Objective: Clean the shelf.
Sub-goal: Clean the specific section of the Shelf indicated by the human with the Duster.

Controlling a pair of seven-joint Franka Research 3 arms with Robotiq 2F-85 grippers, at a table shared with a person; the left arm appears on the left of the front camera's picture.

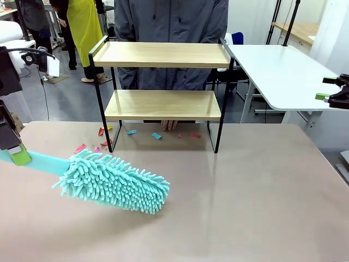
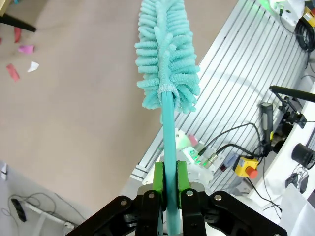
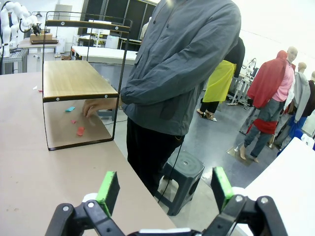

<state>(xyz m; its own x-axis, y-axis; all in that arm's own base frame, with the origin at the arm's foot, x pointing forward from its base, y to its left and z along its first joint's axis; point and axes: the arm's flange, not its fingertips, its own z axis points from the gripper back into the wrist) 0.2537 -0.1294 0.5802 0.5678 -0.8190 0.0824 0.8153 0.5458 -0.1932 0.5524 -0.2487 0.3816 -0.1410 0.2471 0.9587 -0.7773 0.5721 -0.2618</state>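
Bright even light, soft shadows (wrist views distorted).

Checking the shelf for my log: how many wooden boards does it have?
2. The upper board sits at the top of the shelf; the lower board is directly beneath it, raised above the table. Neither is hidden.

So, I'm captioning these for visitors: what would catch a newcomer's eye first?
The fluffy teal duster at the near left of the table, its handle clamped in the left gripper. Behind it stands the two-tier shelf, both boards bare, with coloured scraps strewn on the table around its feet.
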